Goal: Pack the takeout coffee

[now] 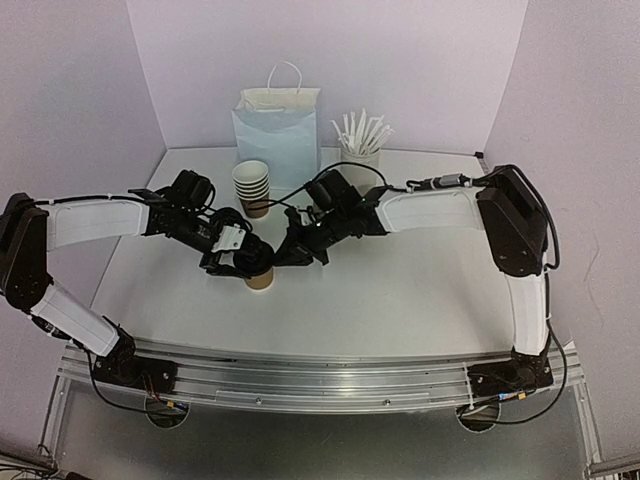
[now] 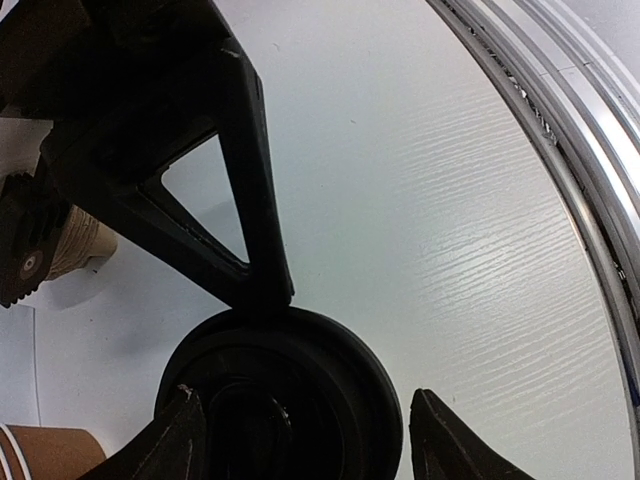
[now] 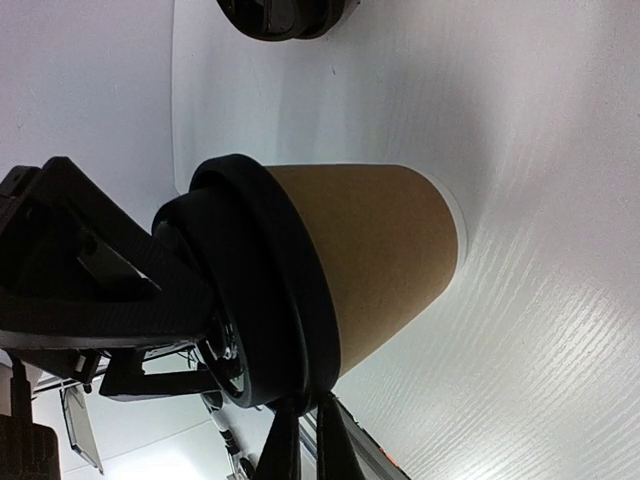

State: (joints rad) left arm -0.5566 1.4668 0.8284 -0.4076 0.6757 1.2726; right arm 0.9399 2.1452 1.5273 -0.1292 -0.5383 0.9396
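Note:
A brown paper cup stands on the table with a black lid on its top. My left gripper hovers over it. In the left wrist view its fingers straddle the lid: the left gripper is open, with a gap showing at its right finger. My right gripper reaches in from the right. In the right wrist view the right gripper is shut, its tips against the rim of the lid on the cup.
A stack of brown cups stands behind the left gripper. Behind that are a white handled bag and a white cup of sticks. More black lids lie on the table beyond the cup. A metal rail edges the table's near side.

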